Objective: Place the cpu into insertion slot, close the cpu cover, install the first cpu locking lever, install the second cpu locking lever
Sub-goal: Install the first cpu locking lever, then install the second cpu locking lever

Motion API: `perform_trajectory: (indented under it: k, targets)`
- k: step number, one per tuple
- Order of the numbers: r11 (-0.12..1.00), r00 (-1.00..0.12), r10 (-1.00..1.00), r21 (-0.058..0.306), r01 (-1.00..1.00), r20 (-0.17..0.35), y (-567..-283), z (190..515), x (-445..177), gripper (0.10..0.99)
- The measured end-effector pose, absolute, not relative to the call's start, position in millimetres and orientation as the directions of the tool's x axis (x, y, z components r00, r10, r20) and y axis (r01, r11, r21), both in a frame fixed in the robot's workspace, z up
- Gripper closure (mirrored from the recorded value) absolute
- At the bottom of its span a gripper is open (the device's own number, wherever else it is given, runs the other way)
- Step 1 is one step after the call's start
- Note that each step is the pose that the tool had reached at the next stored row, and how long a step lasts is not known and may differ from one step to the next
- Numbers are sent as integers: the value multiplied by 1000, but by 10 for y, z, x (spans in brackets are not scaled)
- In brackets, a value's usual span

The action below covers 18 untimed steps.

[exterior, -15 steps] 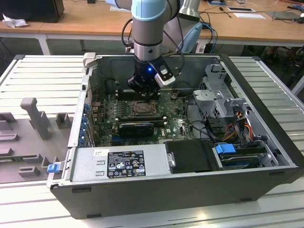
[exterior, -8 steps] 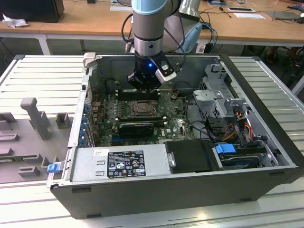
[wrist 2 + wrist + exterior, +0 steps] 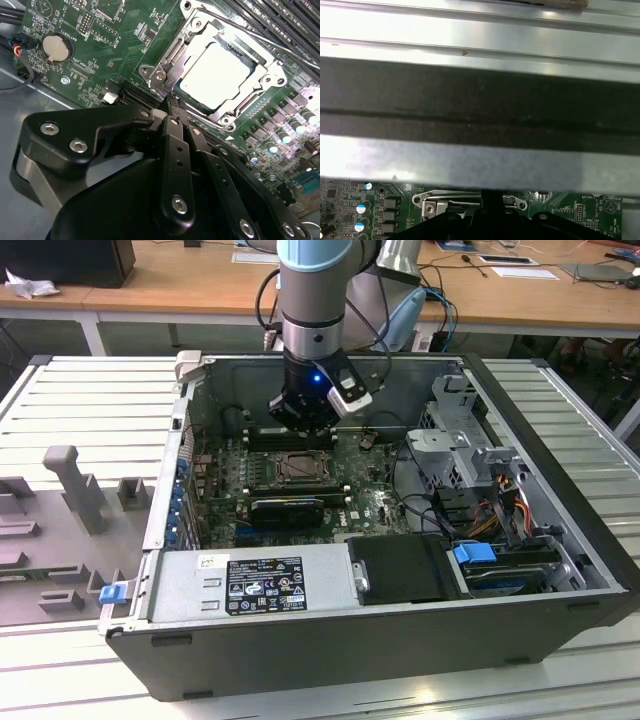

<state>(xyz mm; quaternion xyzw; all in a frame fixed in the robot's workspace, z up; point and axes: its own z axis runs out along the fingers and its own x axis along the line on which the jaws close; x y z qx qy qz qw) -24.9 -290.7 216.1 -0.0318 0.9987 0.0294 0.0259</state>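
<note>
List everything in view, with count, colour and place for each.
case: one, dark grey, lying open on the ribbed table
board: one, green, on the case floor
cpu: one, pale silvery, seated in the slot
slot: one, dark metal rim, mid-board
cover: one, grey metal frame, down around the cpu
coin cell: one, silver, on the board, apart from the slot
power supply: one, silver with a black label, at the case's near wall
blue clips: two, one at the drive bay, one at the case's near corner on the exterior view's left
arm: one, silver and pale blue, above the board
pincer: one, black, shut, tips at the slot's edge
</note>
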Motion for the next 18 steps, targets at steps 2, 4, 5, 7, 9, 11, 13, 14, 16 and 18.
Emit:
perform_trajectory:
  k: [2,4,5,7,9,11,13,14,16,18]
  targets:
    - [996,-997,-62,57,-65,-54,-2921,2161,-249,980]
    - [996,-997,-62,57,-65,-54,-2929,2161,-249,980]
    - [996,-997,-62,57,-65,-54,-2933,2161,-249,980]
    - [996,-997,-62,57,-65,-54,-2944,2162,-249,980]
    - [996,-997,-61,57,-64,-54,-2948,2241,-248,980]
    - [996,-997,-61,57,-64,-54,-2949,2363,-249,980]
    - [996,-997,-61,57,-64,-54,-2950,2457,-248,980]
    - [996,-997,-61,57,-64,-54,-2955,2500,-247,980]
    - [996,-997,-60,57,-63,-54,-2995,2503,-248,980]
    - [996,-997,-60,58,-63,-54,-3087,2504,-248,980]
